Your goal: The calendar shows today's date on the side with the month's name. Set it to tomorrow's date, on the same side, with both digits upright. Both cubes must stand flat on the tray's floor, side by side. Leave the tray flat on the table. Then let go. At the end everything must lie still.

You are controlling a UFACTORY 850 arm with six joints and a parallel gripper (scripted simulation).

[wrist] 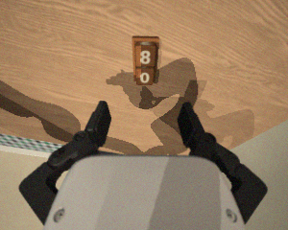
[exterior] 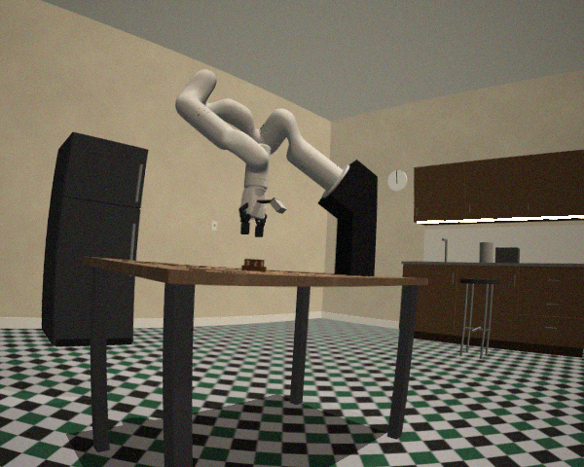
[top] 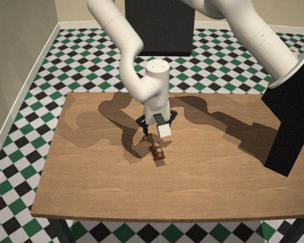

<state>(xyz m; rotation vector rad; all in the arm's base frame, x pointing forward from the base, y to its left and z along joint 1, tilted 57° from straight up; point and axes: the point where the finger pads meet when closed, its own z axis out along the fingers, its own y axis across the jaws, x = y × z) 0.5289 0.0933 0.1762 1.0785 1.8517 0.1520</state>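
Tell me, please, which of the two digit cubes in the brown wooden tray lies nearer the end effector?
The brown cube showing a white 0; the cube showing 8 sits beyond it, farther from the open end effector.

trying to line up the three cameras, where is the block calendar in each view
Top: block calendar at table centre, just in front of the open claw.
Exterior: small brown shape on the table top, below the claw.
Wrist: upper centre, beyond the fingers.
Shared landmark: the arm's shadow beside it.

One wooden calendar tray (top: 157, 151) holding two digit cubes (wrist: 145, 66), one table (top: 94, 183), one open gripper (wrist: 145, 120), one refrigerator (exterior: 93, 235), one stool (exterior: 476, 313).
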